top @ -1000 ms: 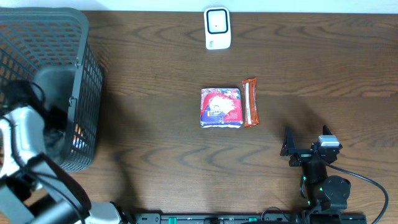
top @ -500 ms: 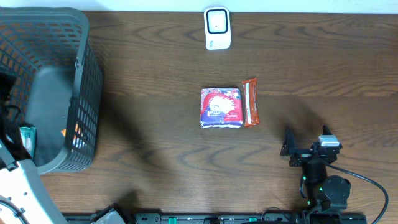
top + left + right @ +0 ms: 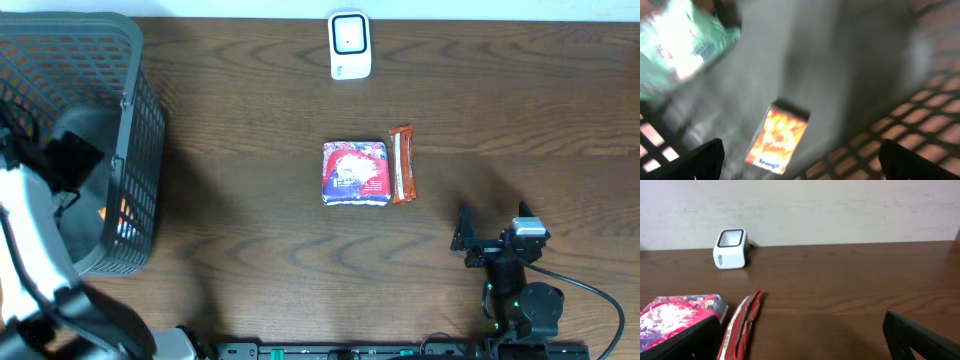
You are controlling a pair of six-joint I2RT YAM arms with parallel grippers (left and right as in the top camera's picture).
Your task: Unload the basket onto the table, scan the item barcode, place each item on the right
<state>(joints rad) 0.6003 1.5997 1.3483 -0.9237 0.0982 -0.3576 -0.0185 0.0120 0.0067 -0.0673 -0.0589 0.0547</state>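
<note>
Left gripper [image 3: 802,162] stands wide, holding nothing, its arm reaching down inside the basket [image 3: 140,130]; 2 items lie beneath, a blurred green packet [image 3: 682,42] and an orange box [image 3: 777,142]; right gripper [image 3: 802,340] also wide, low over the table, facing pink pack [image 3: 355,173], red bar [image 3: 402,164] and scanner [image 3: 349,45].

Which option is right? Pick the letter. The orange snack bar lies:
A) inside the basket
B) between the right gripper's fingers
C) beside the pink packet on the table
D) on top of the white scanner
C: the overhead view shows the orange snack bar lying on the table right beside the pink packet, well apart from the white scanner and the basket.
</note>
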